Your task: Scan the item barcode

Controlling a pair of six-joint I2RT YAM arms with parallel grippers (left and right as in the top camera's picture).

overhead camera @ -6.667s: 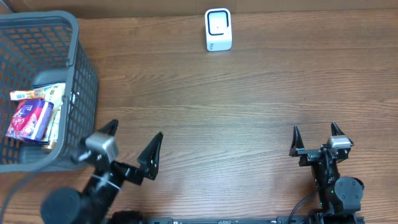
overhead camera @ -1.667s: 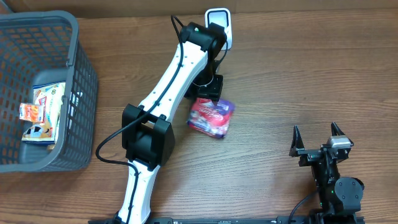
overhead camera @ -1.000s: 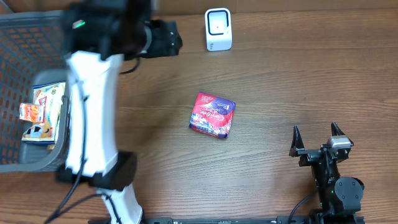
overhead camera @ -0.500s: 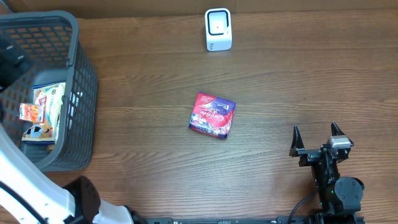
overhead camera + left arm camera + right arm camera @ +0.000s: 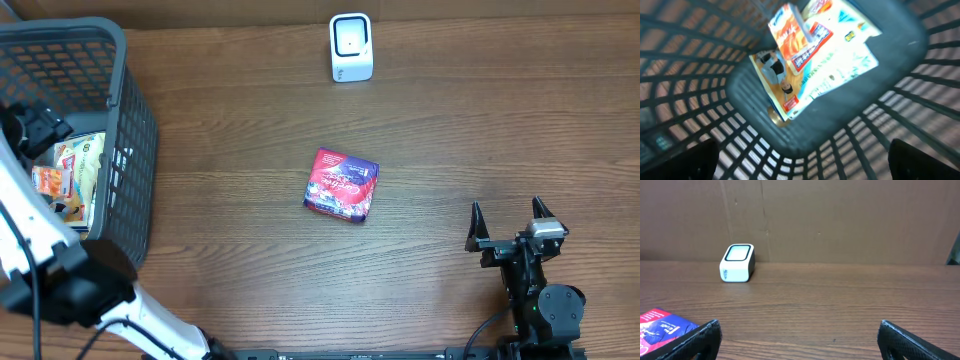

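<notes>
You find the flat red-and-purple snack packet (image 5: 342, 185) lying at the centre of the wooden table (image 5: 480, 130), well apart from both grippers. The small white scanner box (image 5: 351, 47) stands near the far edge, beyond the packet. The left gripper (image 5: 805, 162) hangs over the grey plastic mesh basket (image 5: 135, 130) at the left edge, fingers spread wide, grasping nothing. The right gripper (image 5: 508, 225) sits near the near right corner, likewise spread and empty.

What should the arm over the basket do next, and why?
Probably lower the left gripper straight down into the basket onto the orange packet. Its jaws are open and empty, it hangs above the basket floor, and that packet lies on top of the others, so it looks easiest to grab.
</notes>
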